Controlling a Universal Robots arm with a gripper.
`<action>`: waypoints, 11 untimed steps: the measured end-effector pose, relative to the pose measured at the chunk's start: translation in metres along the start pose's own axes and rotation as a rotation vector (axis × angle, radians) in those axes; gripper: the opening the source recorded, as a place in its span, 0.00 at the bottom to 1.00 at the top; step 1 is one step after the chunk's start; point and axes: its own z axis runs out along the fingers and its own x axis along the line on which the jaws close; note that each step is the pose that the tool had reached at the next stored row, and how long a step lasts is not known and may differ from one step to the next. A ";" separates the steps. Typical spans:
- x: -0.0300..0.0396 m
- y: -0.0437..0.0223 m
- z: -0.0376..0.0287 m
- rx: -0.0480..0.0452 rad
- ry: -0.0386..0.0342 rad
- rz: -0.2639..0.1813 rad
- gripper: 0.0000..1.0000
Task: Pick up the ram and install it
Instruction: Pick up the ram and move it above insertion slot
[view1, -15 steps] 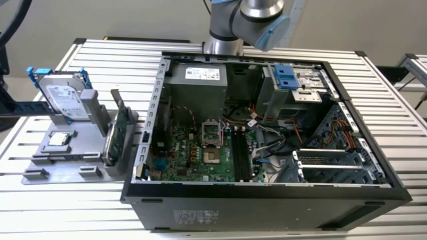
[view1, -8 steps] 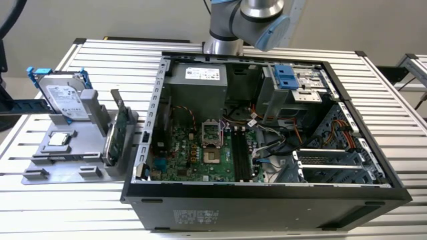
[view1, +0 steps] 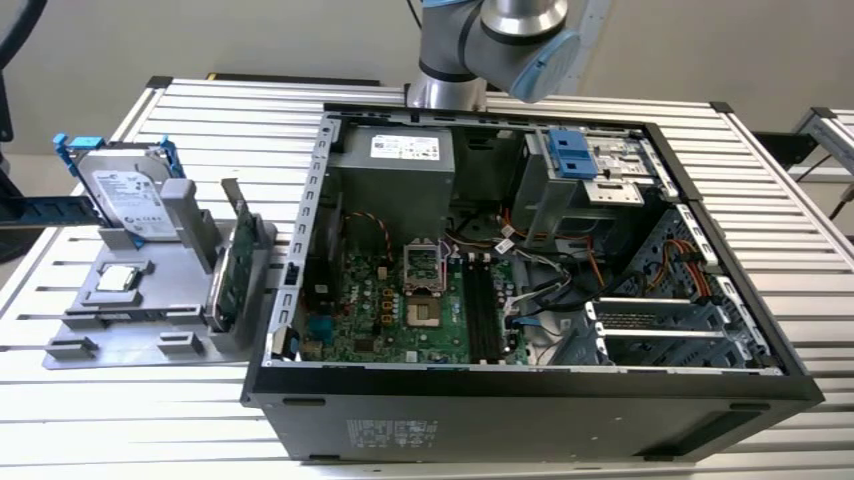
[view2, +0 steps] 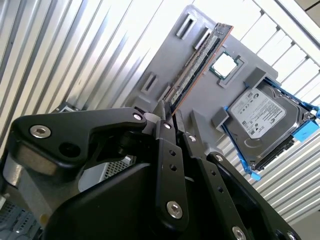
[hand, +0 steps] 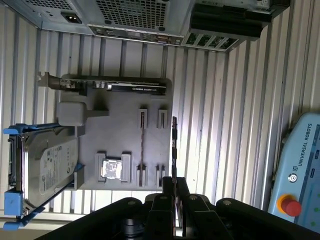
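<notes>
Black metal fingers (view2: 167, 150) of the gripper (view2: 174, 119) were clamped narrowly on one end of the thin dark blue-black ram stick (view2: 199, 62); it jutted along the grey plastic slotted tray (view2: 200, 97), near the silver hard drive (view2: 260, 117).

There is one each: black computer case (view1: 534, 405), blue-railed silver hard drive (view1: 134, 195), grey tray (view1: 147, 312), upright green card (view1: 238, 270), square chip (view1: 118, 280), dark ram stick (hand: 174, 145).
</notes>
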 end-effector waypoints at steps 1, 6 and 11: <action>0.0000 0.0000 0.0000 0.0001 0.0000 0.000 0.00; -0.0003 0.0043 0.0000 0.0001 -0.0001 0.000 0.00; -0.0008 0.0120 0.0001 0.0001 -0.0001 0.000 0.00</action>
